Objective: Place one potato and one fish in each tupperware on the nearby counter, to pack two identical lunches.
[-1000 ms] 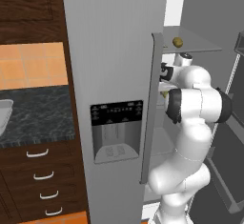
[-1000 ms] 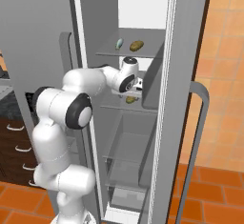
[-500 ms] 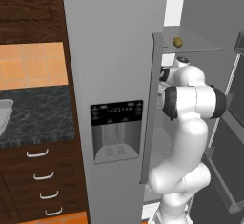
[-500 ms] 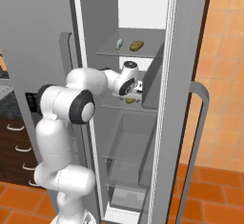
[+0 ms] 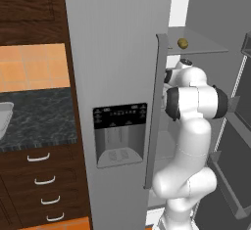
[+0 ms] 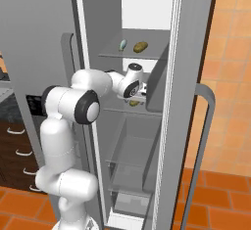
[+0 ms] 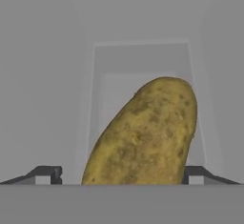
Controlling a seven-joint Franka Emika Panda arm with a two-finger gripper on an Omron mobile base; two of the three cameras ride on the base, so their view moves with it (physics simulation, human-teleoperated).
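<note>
Speckled golden-brown potato (image 7: 145,135), dark gripper (image 7: 123,174) tips, pale grey fridge (image 6: 142,126) interior.

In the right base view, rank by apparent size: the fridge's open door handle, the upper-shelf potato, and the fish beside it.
1. The door handle, by far the largest.
2. The upper-shelf potato.
3. The fish, slightly smaller than the potato; both are small and far away, so that order is unsure.
</note>
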